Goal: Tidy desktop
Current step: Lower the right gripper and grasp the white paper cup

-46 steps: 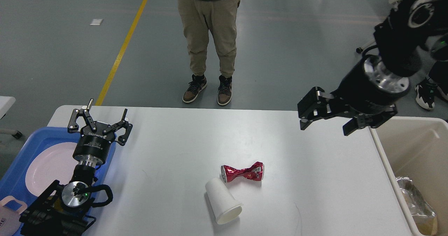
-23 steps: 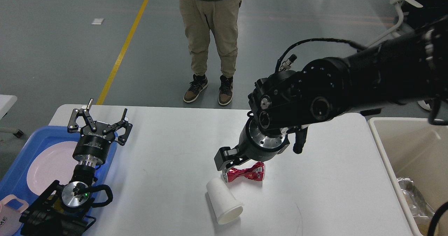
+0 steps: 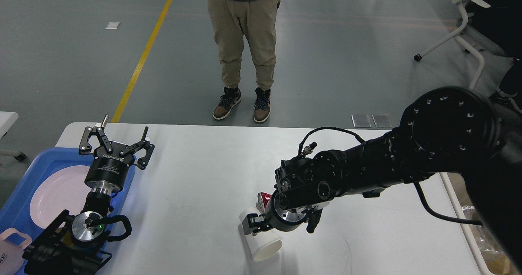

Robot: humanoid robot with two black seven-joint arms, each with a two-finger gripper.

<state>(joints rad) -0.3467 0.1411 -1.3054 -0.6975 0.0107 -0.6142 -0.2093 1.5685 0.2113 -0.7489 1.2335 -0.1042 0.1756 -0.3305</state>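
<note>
The white desktop (image 3: pixel 195 185) carries a white paper cup (image 3: pixel 265 246) lying on its side near the front middle. A crushed red can (image 3: pixel 264 198) lies just behind the cup, mostly hidden by my right arm. My right gripper (image 3: pixel 280 226) hangs low over the cup and can, its fingers spread wide apart: one fingertip (image 3: pixel 248 227) is at the cup's closed end, the other (image 3: pixel 312 225) to the right. I cannot tell whether it touches either thing. My left gripper (image 3: pixel 116 138) is open and empty, raised at the desktop's left edge.
A blue tray (image 3: pixel 38 157) with a white plate (image 3: pixel 53 195) sits at the far left, a pink mug (image 3: pixel 10 252) at its front. The rim of a beige bin (image 3: pixel 454 203) shows at the right. A person (image 3: pixel 244 50) stands beyond the far edge.
My right arm has swung from high on the right, leftward and down, to the can and then lower and nearer onto the cup. The can is now mostly covered. The left arm has not moved.
</note>
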